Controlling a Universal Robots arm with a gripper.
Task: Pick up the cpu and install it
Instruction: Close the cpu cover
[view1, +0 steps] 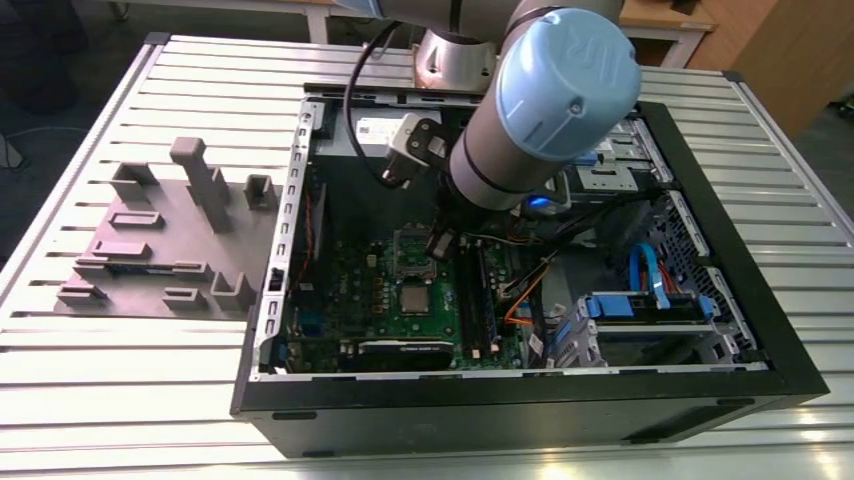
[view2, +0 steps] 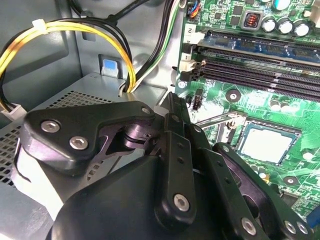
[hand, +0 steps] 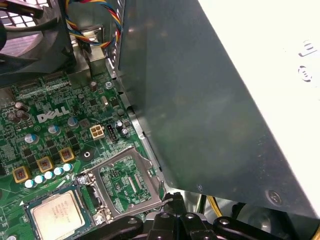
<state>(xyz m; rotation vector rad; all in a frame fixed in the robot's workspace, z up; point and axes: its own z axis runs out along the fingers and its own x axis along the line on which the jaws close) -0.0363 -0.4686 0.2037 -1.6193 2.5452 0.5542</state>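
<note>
On the exterior view's left, well apart from the claw, a grey fixture (view1: 160, 240) of plastic blocks is seen on the slatted metal table (view1: 80, 350). Beside it an open computer case (view1: 534, 415) is laid on its side, and a green motherboard (view1: 387, 325) is exposed on its floor. The arm (view1: 534, 110) is bent down into the case, and the claw (view1: 441, 243) is held low over the board, close to the socket.

The claw (view2: 172, 102) is drawn narrow. In the second wrist view its black linkages are seen folded inward and its tips are brought together, with nothing made out between them.

The cpu (view1: 414, 299) is not held. It is seated flat in the socket with its silvery top up, near the claw but apart from it. It is seen in both wrist views (view2: 267, 145) (hand: 56, 215). The socket's hinged metal frame (hand: 125, 182) is swung open and lies between the cpu and the claw, just beside the claw.

A grey metal box (hand: 210, 100) is seen close beside the claw in the first wrist view, and yellow cables (view2: 75, 27) are looped nearby in the second. On the exterior view's right of the claw, long dark memory slots (view1: 477, 300) are set just beside it. Farther that way, well apart from the claw, blue cables (view1: 643, 268) are draped over a drive cage (view1: 667, 345).
</note>
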